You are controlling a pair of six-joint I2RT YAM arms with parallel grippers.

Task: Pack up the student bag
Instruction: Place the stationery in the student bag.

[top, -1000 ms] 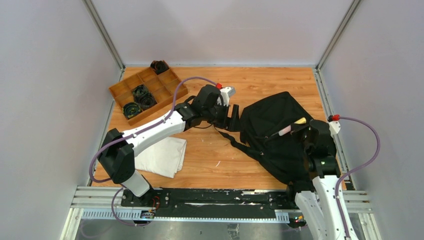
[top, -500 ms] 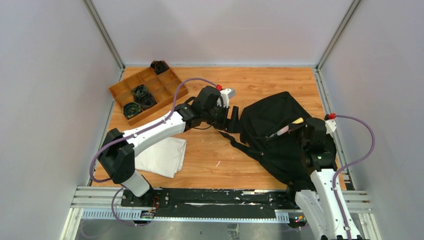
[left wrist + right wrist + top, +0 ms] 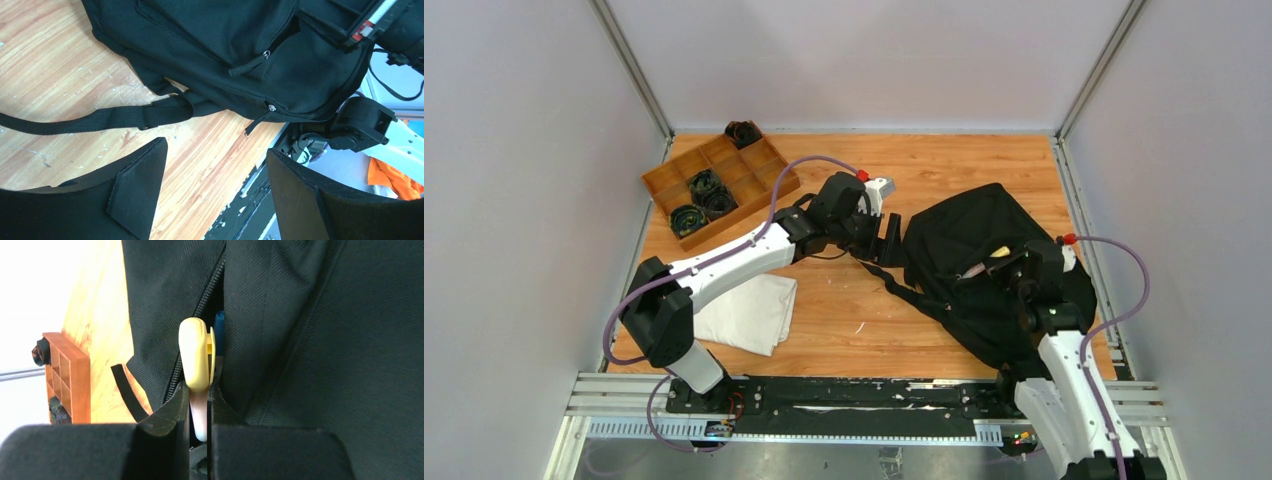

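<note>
Student bag (image 3: pixel 959 232), soft black twill; right hand (image 3: pixel 199 421) pinches yellow-capped pen (image 3: pixel 196 354).

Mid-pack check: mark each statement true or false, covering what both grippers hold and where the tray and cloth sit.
1. The right gripper is shut on a yellow-capped pen at the zipper opening of the student bag. True.
2. The left gripper clamps the bag's strap. False: its fingers are open, and the strap lies on the table beyond them.
3. The wooden tray rests on the bag. False: it sits at the table's far left, apart from the bag.
4. The folded white cloth lies outside the bag. True.
</note>
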